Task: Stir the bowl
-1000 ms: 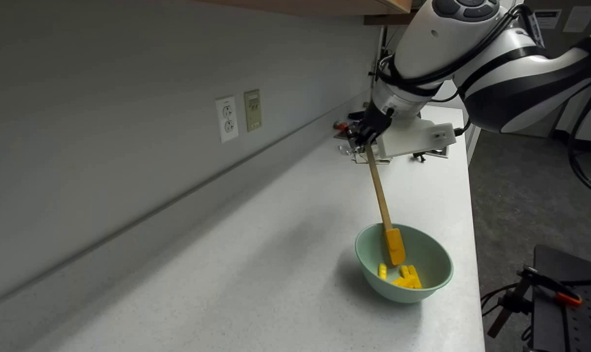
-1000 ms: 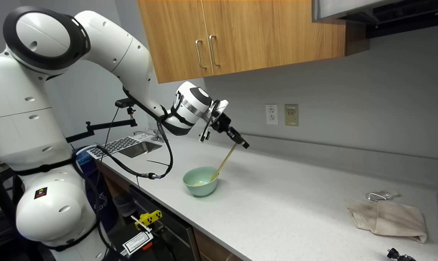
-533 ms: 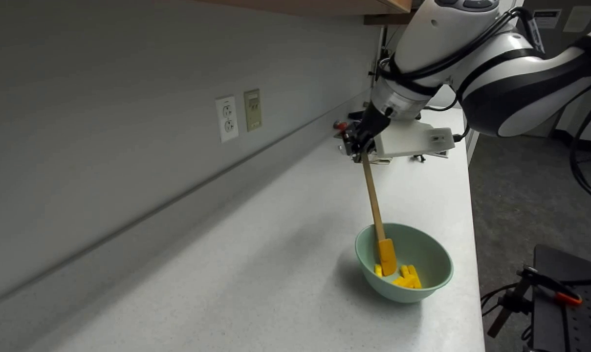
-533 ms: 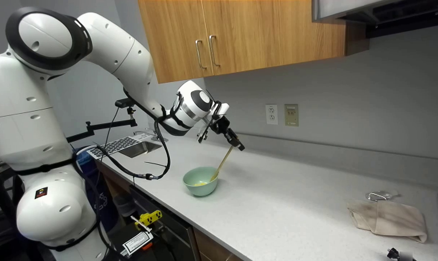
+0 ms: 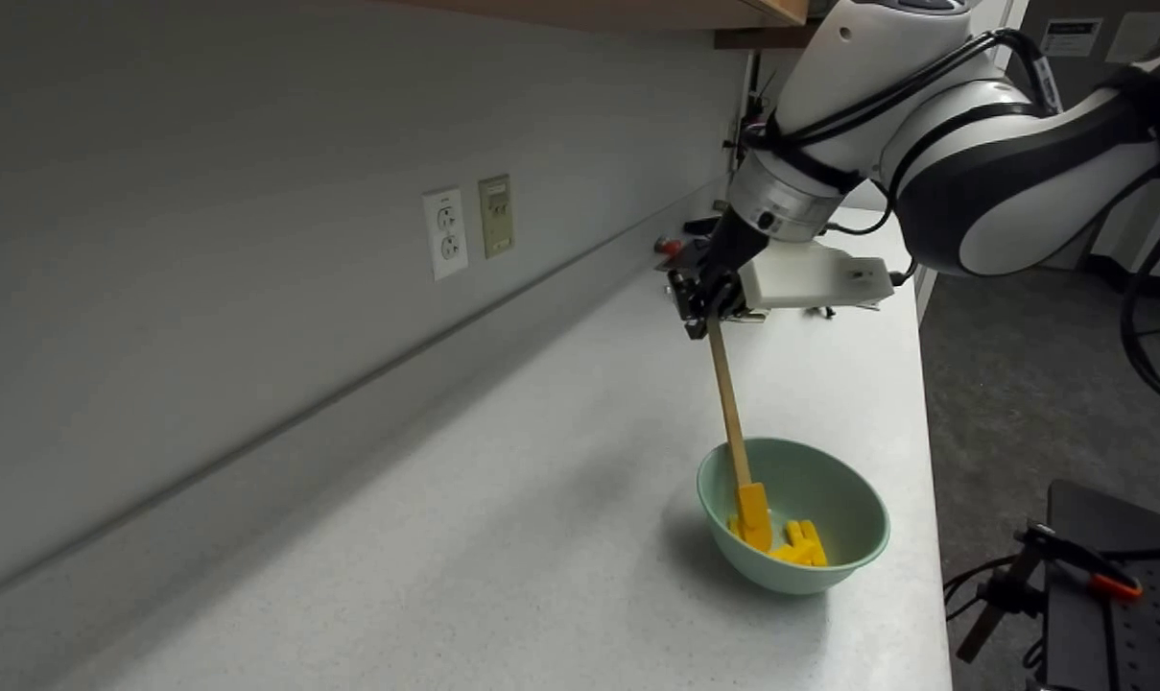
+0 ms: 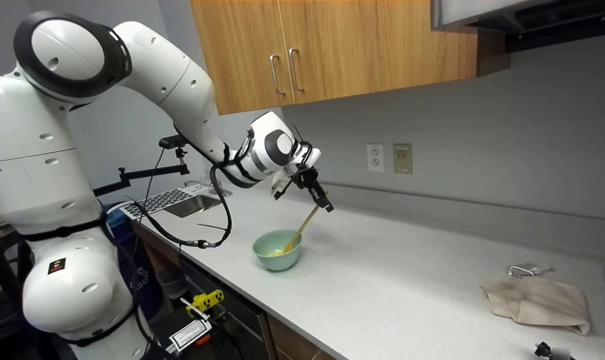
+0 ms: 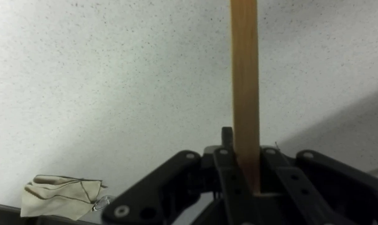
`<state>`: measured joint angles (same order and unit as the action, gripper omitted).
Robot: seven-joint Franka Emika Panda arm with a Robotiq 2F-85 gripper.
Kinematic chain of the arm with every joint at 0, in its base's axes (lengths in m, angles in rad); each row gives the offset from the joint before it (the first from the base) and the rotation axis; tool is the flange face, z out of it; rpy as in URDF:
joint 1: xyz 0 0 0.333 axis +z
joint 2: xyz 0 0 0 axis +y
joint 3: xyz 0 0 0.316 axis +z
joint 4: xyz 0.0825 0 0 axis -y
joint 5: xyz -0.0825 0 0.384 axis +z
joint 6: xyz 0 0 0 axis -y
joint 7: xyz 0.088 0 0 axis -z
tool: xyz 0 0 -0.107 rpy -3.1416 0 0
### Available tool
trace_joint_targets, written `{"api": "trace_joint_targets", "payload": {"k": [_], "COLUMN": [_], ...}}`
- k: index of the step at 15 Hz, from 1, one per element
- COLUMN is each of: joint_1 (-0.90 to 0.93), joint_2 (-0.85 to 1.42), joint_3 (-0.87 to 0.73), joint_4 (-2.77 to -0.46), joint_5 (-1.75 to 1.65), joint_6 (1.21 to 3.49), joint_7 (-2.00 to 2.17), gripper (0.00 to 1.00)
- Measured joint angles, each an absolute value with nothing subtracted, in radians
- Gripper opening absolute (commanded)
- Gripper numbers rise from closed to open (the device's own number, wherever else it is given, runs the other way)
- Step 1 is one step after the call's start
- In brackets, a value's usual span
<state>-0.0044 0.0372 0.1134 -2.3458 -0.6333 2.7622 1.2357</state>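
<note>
In both exterior views the pale mint-green bowl [image 5: 834,485] [image 6: 277,263] stands upright on the counter. Several yellow pieces [image 5: 806,545] lie at its bottom. A spatula with a wooden handle [image 5: 726,393] [image 6: 307,221] and an orange-yellow head [image 5: 753,518] leans into it, the head low inside among the pieces, near the bowl's wall side. My gripper [image 5: 702,321] [image 6: 324,202] is above the bowl and off to one side, shut on the handle's upper end. In the wrist view the handle [image 7: 245,78] runs up from between the gripper [image 7: 246,150] fingers; bowl and spatula head lie outside that view.
A folded beige cloth [image 6: 537,302] [image 7: 60,198] and a small clear object [image 6: 525,270] lie farther along the counter [image 6: 382,280]. The back wall with outlets [image 6: 375,158] runs alongside. Wooden cabinets [image 6: 352,50] hang above. A sink [image 6: 194,205] sits at the far end.
My gripper has come down and shifted slightly with the spatula. The spatula head has moved lower in the bowl, up against the yellow piece at the side. The bowl has stayed put.
</note>
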Motion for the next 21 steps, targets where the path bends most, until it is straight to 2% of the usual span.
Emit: {"api": "trace_joint_targets", "payload": {"k": [6,13,15,21], "joint_1": [-0.008,-0.001,-0.001,-0.009], "joint_2": [0.017,0.021,0.02,0.006], "joint_3": [0.091,0.127,0.129,0.106], "joint_4": [-2.325,-2.35,-2.35,-2.327], "joint_5": [-0.829,-0.491,-0.485,-0.779], "joint_6": [2.716,2.771,2.769,2.716], "joint_7": [1.338,1.098,1.086,1.242], "gripper": [0.02,0.02,0.02,0.02]}}
